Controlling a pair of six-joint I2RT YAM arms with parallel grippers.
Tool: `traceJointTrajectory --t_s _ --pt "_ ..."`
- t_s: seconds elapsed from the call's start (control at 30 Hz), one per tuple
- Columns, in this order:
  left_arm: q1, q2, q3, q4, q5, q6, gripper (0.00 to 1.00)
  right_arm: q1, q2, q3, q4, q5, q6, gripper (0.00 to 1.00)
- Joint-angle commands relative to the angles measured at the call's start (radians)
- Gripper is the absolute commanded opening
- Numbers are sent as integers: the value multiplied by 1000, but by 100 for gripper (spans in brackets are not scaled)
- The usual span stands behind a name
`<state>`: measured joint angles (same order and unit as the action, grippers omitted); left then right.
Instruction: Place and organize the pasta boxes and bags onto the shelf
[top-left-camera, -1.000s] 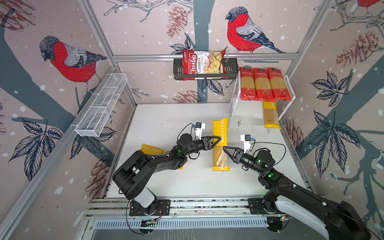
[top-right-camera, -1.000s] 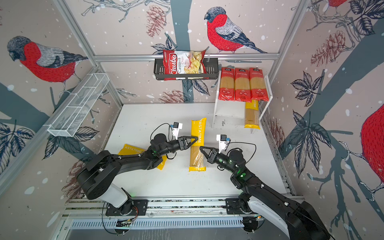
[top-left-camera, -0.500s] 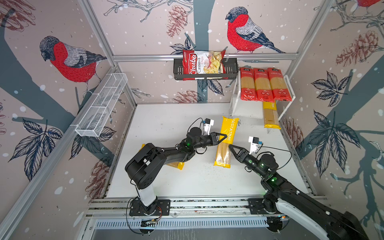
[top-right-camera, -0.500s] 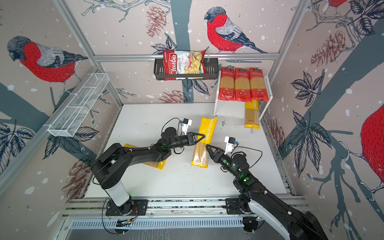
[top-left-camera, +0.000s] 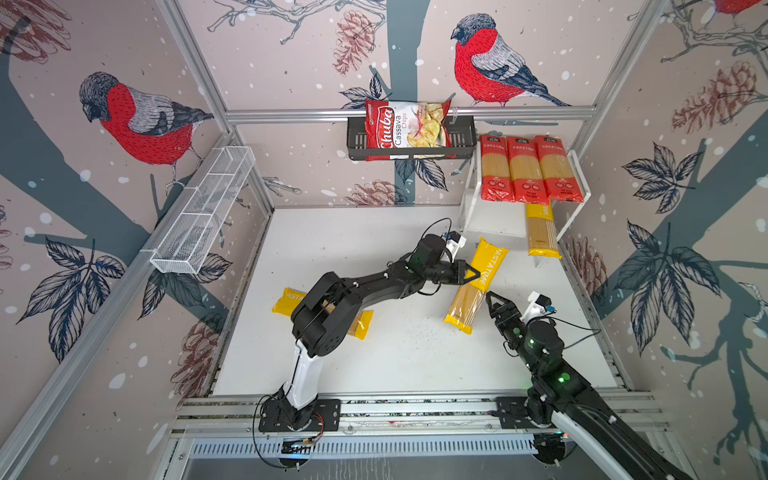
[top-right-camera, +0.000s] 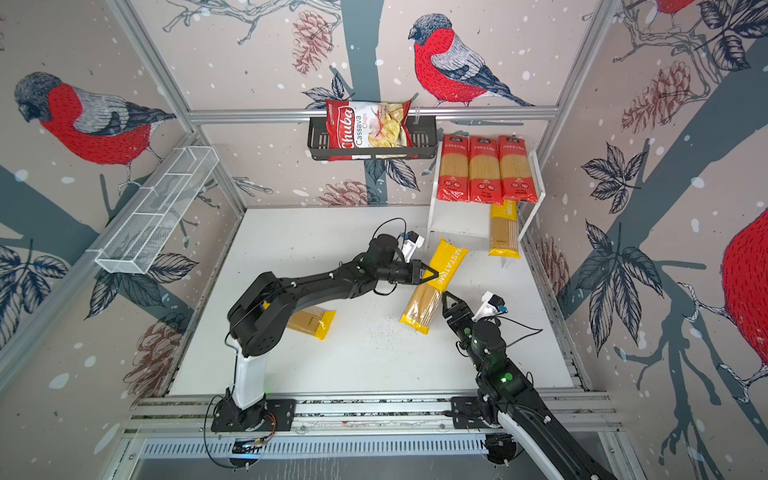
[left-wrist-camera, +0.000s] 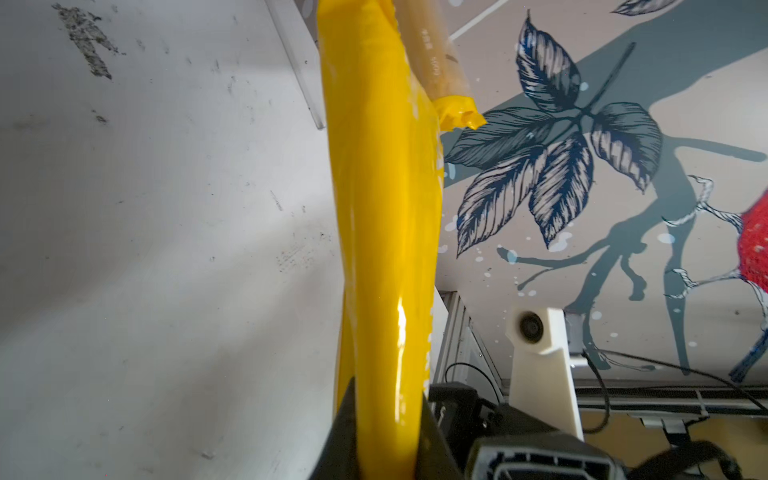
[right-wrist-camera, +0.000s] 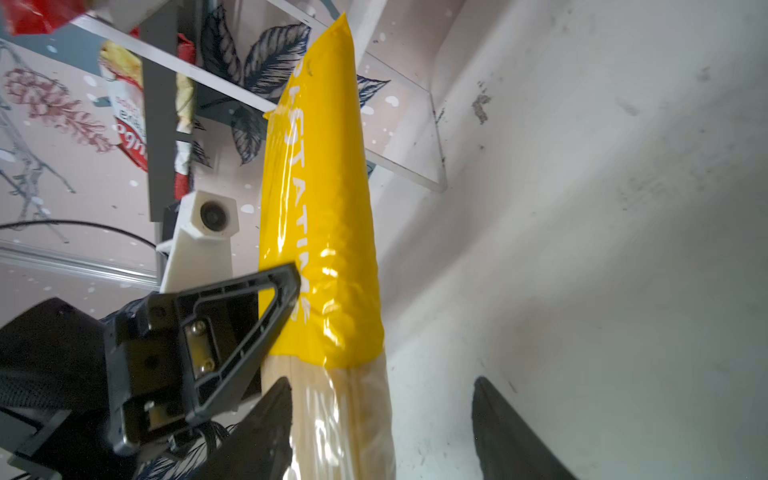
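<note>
My left gripper is shut on a yellow-ended PASTATIME pasta pack, gripping it on its upper yellow part. The pack slants toward the shelf. My right gripper is open beside the pack's clear middle, which lies close to one finger. Three red-ended packs lie side by side on the shelf's top board. One yellow-ended pack lies on the lower board. Another yellow-ended pack lies on the table, partly hidden under my left arm.
A chips bag sits in a black wall basket just left of the shelf. A white wire basket hangs on the left wall. An aluminium rail runs along the table's front edge.
My left gripper has shut on the yellow-ended pack and carried it right, tilting it toward the shelf. My right gripper has opened and shifted right along with it.
</note>
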<state>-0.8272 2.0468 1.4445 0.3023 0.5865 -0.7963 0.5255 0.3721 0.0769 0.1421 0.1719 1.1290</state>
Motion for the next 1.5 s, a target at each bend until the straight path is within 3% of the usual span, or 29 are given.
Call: traceJointTrajectory --t_s 0.0,0.13,0.37,0.7,1.03,1.17,1.3,1.37,1.47 --pt "5 50 83 116 -35 -100 4 -4 19 15 -27 11 19 72" --pt "5 119 176 223 -81 -237 4 -3 42 7 10 -12 48 75" --pt "5 183 308 259 -138 -305 4 -5 -1 -37 61 -45 103 79" --pt "5 247 324 435 -265 -470 4 -48 -30 -95 257 -48 183 79" --pt "-27 218 281 460 -286 -554 6 -198 235 -71 564 -153 190 75" --pt "-32 224 286 464 -295 -570 6 -200 339 -21 639 -154 160 67" --pt "-32 228 308 451 -292 -568 8 -201 414 -6 737 -149 173 46" --pt "-28 234 338 409 -289 -541 11 -201 428 3 748 -117 174 33" --pt "-19 250 381 367 -280 -515 23 -206 447 25 775 -64 149 24"
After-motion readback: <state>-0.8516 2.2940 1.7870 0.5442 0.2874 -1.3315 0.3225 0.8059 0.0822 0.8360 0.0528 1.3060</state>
